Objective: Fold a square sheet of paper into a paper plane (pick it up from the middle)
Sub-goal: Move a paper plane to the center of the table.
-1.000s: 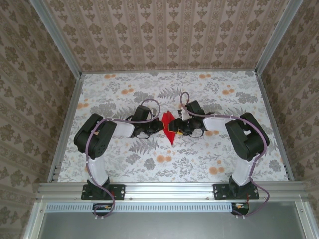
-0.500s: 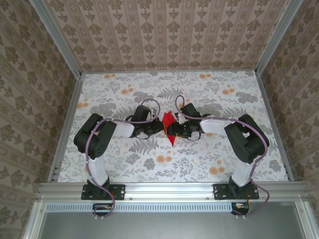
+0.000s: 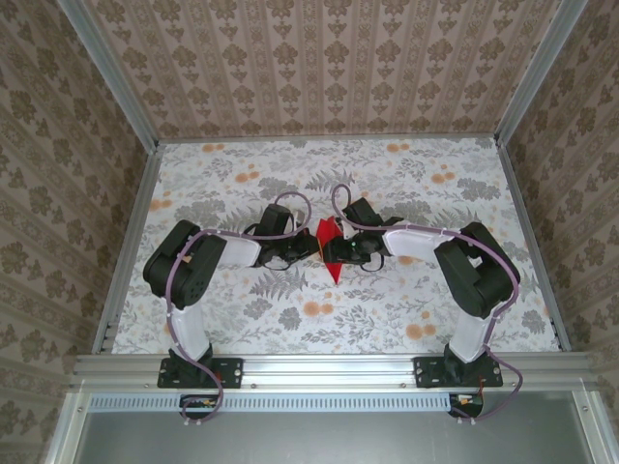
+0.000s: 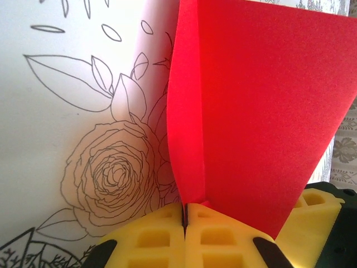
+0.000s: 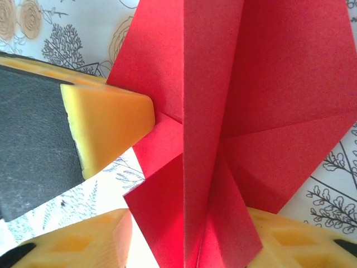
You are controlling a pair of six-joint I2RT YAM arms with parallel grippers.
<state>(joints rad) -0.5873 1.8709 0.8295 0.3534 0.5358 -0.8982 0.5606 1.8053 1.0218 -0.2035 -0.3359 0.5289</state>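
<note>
Part-folded red paper is held upright near the middle of the bench. L gripper is clamped on its crease. R gripper is spread approx. half-wide astride the folds. Layers should be aligned before R is closed.

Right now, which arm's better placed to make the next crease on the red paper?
Right, probably. The left gripper is shut on the red paper, anchoring it; the right gripper is open, straddling the folded layers, free to pinch.
</note>
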